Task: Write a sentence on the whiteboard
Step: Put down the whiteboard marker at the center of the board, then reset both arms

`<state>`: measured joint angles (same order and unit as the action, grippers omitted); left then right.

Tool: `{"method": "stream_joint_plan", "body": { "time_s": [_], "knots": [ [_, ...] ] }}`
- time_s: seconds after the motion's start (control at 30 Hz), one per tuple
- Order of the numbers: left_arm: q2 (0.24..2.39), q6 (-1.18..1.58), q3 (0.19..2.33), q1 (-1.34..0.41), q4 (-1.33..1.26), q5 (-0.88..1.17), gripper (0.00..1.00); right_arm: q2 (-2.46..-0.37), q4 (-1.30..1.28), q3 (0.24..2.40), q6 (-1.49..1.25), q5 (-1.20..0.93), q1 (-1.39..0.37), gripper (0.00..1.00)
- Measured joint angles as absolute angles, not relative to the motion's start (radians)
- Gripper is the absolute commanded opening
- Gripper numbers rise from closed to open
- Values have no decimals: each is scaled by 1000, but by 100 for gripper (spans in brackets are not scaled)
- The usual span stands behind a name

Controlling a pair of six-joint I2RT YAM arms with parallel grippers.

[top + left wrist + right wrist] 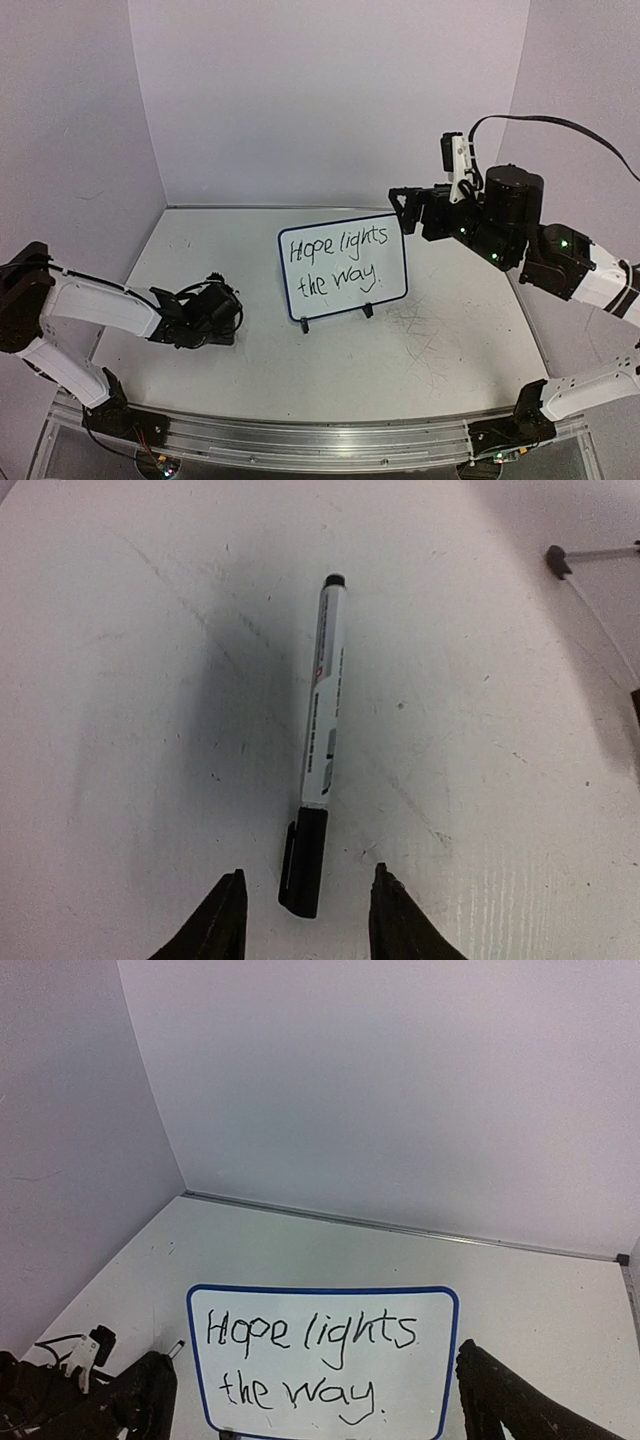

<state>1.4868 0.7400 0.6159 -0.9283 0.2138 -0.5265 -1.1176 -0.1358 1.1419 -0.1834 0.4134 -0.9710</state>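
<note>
Standing whiteboard [343,266] reads "Hope lights the way."

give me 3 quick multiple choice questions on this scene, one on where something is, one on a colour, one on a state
1. Where is the marker?
A lying on the table between the left gripper's fingers
B leaning on the back wall
C standing in a cup

2. What colour is the whiteboard's rim?
A red
B dark blue
C green

3. How is the left gripper?
A shut on the marker
B out of view
C open

Key:
1 A, the left wrist view shows it flat on the table.
2 B, a blue edge frames the writing.
3 C, both fingers stand clear of the marker's black cap.
</note>
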Motion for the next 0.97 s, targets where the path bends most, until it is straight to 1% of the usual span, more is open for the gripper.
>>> {"method": "stream_joint_plan", "body": {
  "time_s": [0.17, 0.3, 0.37, 0.5, 0.7, 0.97],
  "knots": [
    [1292, 719, 626, -928, 267, -559, 69, -1069, -147, 1142, -150, 452, -971, 98],
    [1107, 654, 687, -928, 296, -589, 77, -1021, -155, 1146, -121, 475, -971, 98],
    [1036, 588, 748, -928, 297, -598, 80, -998, -165, 1153, -105, 485, -971, 98],
    [949, 434, 917, -928, 266, -601, 84, -955, -177, 1180, -76, 503, -971, 98],
    [906, 242, 1109, -928, 170, -540, 88, -917, -179, 1227, -58, 526, -971, 98],
    [904, 118, 1163, -928, 121, -464, 89, -894, -182, 1240, -57, 545, -971, 98]
  ]
}}
